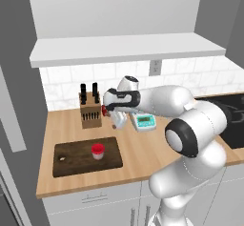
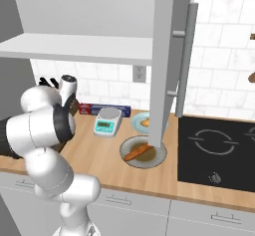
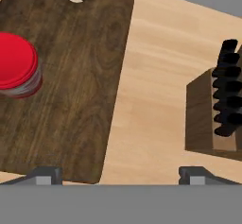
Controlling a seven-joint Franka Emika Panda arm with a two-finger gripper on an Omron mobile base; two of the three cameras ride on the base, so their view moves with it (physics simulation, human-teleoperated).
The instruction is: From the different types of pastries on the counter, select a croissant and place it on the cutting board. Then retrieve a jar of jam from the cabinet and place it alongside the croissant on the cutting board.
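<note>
Two-finger gripper (image 1: 116, 120) spread apart and empty, hovering above the light-wood counter (image 1: 143, 148) between the dark-brown wooden cutting board (image 1: 86, 157) and the upright light-wood knife block (image 1: 90, 114). Small squat red-lidded jam jar (image 1: 97, 151) upright on the board, below and left of the fingers, likely just released. Golden crescent croissant (image 2: 145, 123) on a round plate (image 2: 137, 120) well off to the right, not on the board.
</note>
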